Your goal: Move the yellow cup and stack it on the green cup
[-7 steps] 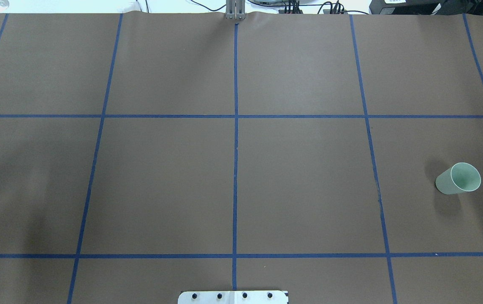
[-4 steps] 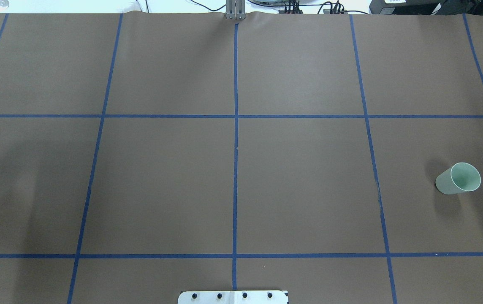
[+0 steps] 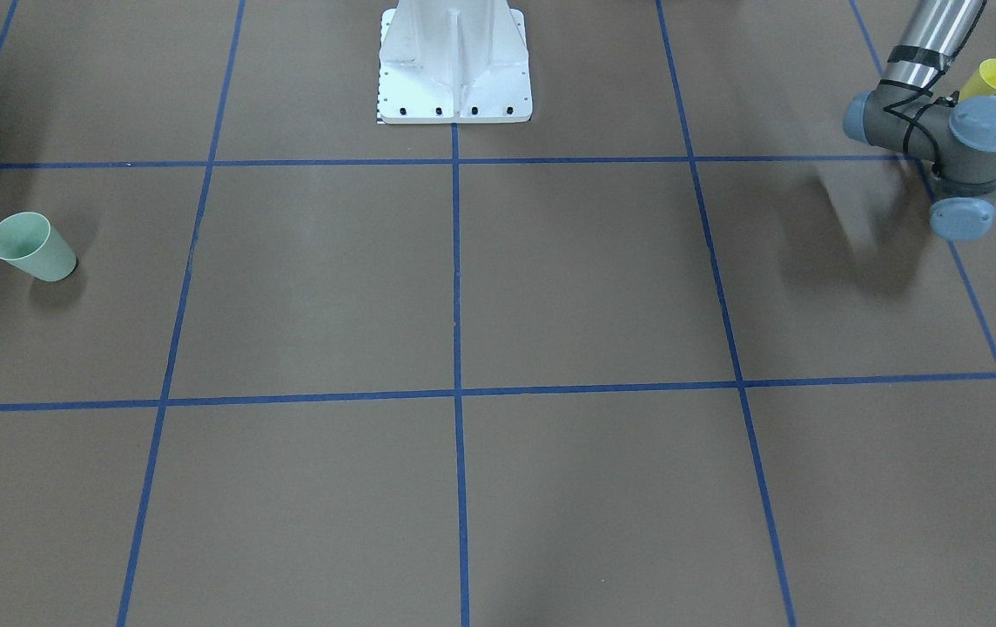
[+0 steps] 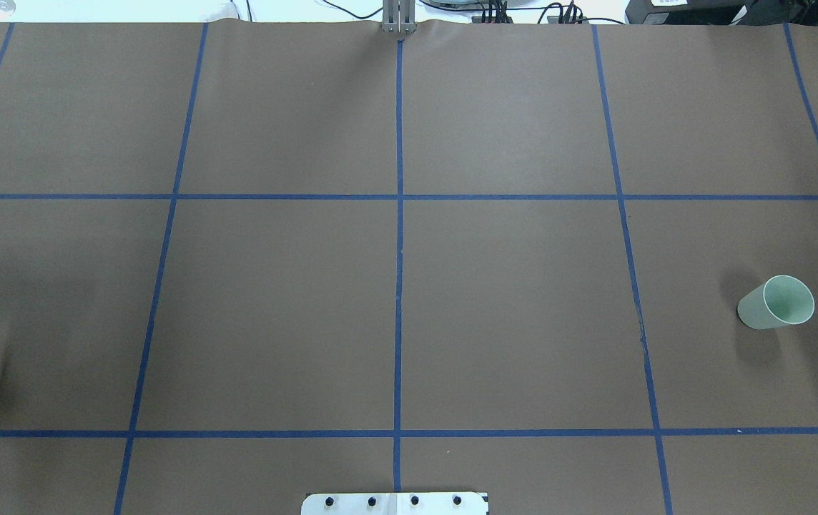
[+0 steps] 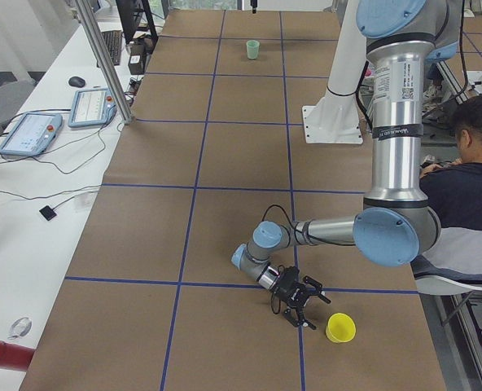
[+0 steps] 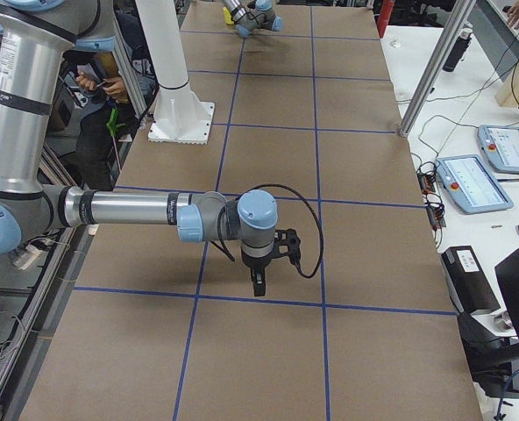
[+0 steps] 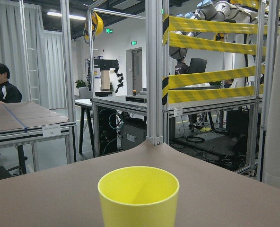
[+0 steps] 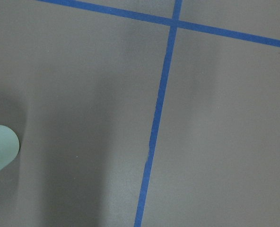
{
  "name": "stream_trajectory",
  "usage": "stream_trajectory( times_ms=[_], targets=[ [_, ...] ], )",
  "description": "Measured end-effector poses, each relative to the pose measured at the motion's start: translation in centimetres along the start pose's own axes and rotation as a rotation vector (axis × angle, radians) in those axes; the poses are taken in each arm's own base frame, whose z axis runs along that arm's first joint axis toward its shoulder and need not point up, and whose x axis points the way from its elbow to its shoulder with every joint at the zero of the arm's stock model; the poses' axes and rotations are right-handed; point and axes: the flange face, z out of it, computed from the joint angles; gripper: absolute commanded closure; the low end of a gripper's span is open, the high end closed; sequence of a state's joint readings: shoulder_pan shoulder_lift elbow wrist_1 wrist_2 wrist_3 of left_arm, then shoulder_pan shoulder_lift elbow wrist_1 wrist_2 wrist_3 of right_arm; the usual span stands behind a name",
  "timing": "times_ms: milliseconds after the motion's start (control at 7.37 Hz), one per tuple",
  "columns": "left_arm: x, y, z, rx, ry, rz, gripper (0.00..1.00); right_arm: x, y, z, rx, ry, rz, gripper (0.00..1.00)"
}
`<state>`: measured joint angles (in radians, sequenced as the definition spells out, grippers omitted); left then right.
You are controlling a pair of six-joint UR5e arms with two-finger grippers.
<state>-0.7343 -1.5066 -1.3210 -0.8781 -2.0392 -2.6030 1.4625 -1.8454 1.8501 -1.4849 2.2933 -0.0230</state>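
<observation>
Your left claw is the nearer; the upright yellow cup stands just ahead of it, apart; that claw is open.

Teach tablet; mouse; seated operator

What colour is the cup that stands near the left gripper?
The cup is plain bright yellow; the left wrist view shows it best.

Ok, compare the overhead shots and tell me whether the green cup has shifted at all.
No. The green cup lies where it did, with the same gap to the blue tape line on its left in the overhead view.
</observation>
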Motion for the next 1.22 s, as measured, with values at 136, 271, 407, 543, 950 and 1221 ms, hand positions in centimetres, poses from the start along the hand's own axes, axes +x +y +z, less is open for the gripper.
stream_trajectory(
  times_ms=[136, 271, 407, 543, 950, 1221],
  targets=[
    [-0.1, 0.5, 1.0, 0.008, -0.019, 0.002, 0.00, 0.0, 0.0, 0.0, 0.000, 0.000, -0.001, 0.00],
    [0.1, 0.5, 2.2, 0.016, -0.029, 0.001, 0.00, -0.1, 0.0, 0.0, 0.001, -0.001, -0.001, 0.00],
    [0.5, 0.3, 3.5, 0.024, -0.033, -0.001, 0.00, 0.0, 0.0, -0.1, 0.001, -0.001, -0.001, 0.00],
    [0.9, -0.1, 4.6, 0.031, -0.036, -0.004, 0.00, 0.0, 0.0, -0.1, 0.001, -0.001, -0.001, 0.00],
    [1.9, -0.7, 6.8, 0.044, -0.037, -0.009, 0.00, -0.1, 0.0, -0.1, 0.001, -0.002, -0.003, 0.00],
    [2.9, -0.5, 8.2, 0.049, -0.035, -0.010, 0.00, -0.2, 0.0, -0.1, 0.001, -0.003, -0.004, 0.00]
  ],
)
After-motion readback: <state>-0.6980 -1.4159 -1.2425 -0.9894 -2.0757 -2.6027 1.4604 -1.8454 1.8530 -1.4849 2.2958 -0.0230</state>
